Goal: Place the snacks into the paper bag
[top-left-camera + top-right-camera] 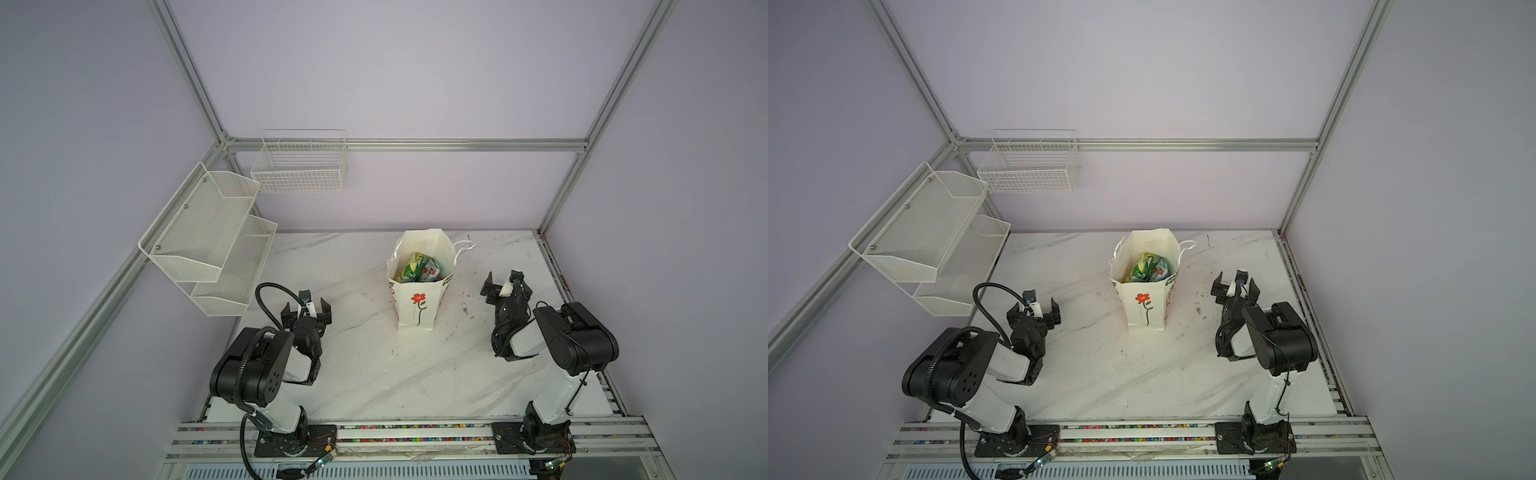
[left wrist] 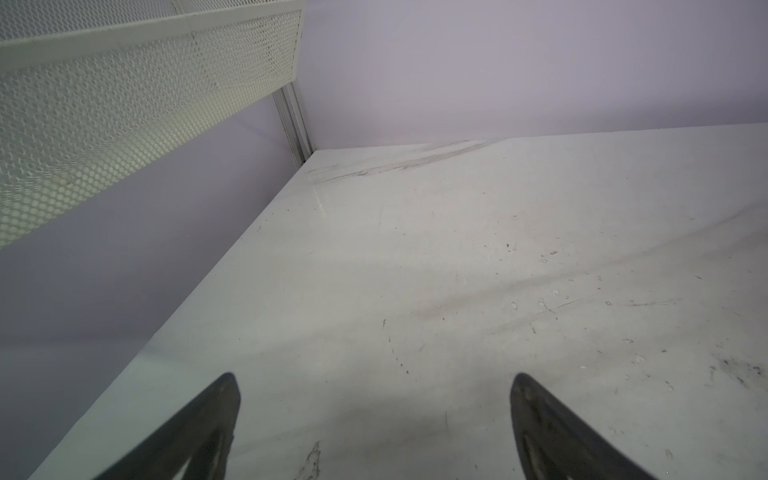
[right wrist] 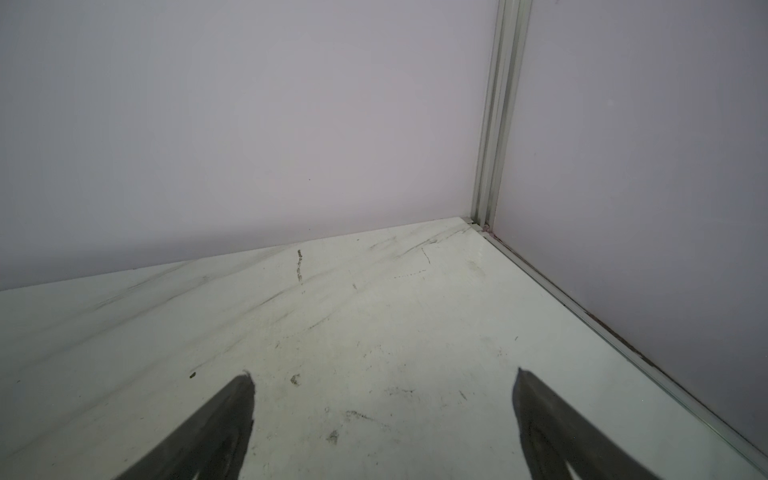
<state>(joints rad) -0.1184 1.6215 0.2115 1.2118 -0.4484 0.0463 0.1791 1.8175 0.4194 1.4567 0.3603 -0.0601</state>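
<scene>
The snacks (image 1: 419, 269) lie inside the upright bag (image 1: 415, 309), which stands between the arms. The left gripper (image 1: 306, 308) and right gripper (image 1: 506, 286) are both spread apart and empty.

left arm (image 1: 266, 365): black-and-white, elbow folded, left of the white paper bag with red flower print (image 1: 415, 307)
left end effector (image 1: 306, 306) (image 2: 374, 378): black jaws spread wide, empty, apart from the bag
right arm (image 1: 569, 345): elbow folded, right of the bag
right end effector (image 1: 507, 281) (image 3: 384, 374): jaws spread wide, empty, apart from the bag

Black-and-white arms (image 1: 286, 409), black grippers (image 1: 306, 308), corrugated cable (image 1: 259, 300)
</scene>
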